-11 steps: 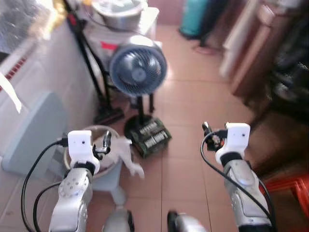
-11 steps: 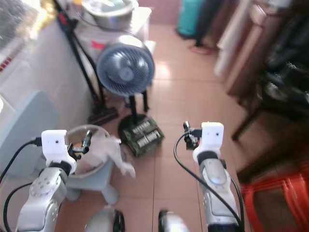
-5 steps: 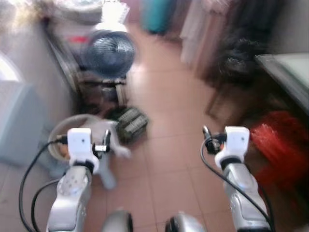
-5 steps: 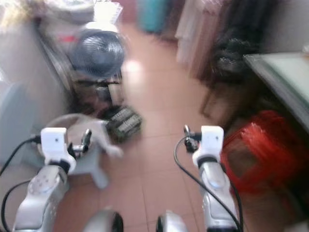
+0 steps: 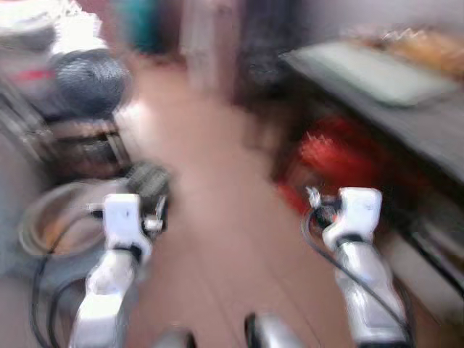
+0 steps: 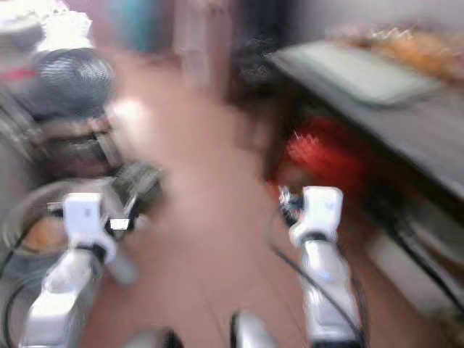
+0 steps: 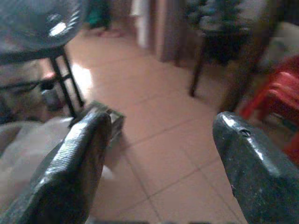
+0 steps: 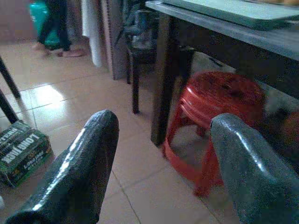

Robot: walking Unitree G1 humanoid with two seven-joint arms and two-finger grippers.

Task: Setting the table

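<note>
One table [image 8: 219, 23], a stack of red stools [image 8: 219, 100].

A dark surface [image 8: 261, 35] runs along the right side of the scene, and a pale green flat tray or board [image 5: 377, 69] lies on it, with something orange-brown, too blurred to tell, at the far right. The tiled floor [image 8: 70, 100] carries a stack of red stools [image 8: 215, 100] under the surface and a green box [image 8: 23, 149] at the near left.
</note>
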